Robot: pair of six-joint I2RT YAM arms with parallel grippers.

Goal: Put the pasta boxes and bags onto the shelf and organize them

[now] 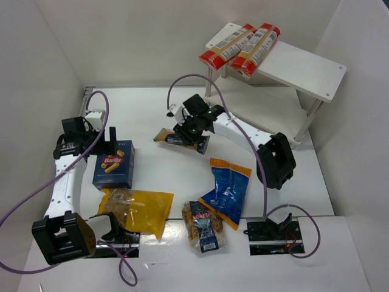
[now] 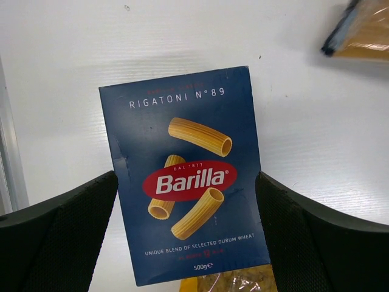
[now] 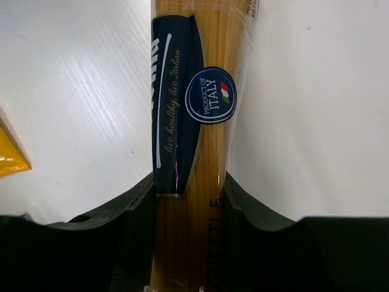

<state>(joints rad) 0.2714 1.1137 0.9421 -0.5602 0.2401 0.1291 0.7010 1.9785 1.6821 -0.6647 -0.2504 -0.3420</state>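
The dark blue Barilla box (image 1: 113,170) lies flat at the left, its near end on the yellow bag (image 1: 137,210). My left gripper (image 1: 110,145) hovers over it, open. In the left wrist view its fingers flank the box (image 2: 188,121) at its long edges. My right gripper (image 1: 193,129) is shut on the long tan-and-navy pack (image 1: 173,137) at mid table. The right wrist view shows that pack (image 3: 194,91) pinched between both fingers. Two long red-ended packs (image 1: 228,44) (image 1: 255,48) lie side by side on the white shelf's top board (image 1: 304,67).
A blue bag with orange top (image 1: 226,191) and a small clear blue-labelled bag (image 1: 205,228) lie at the near middle. The shelf's lower board (image 1: 261,115) is bare. White walls enclose the table. Purple cables loop from both arms.
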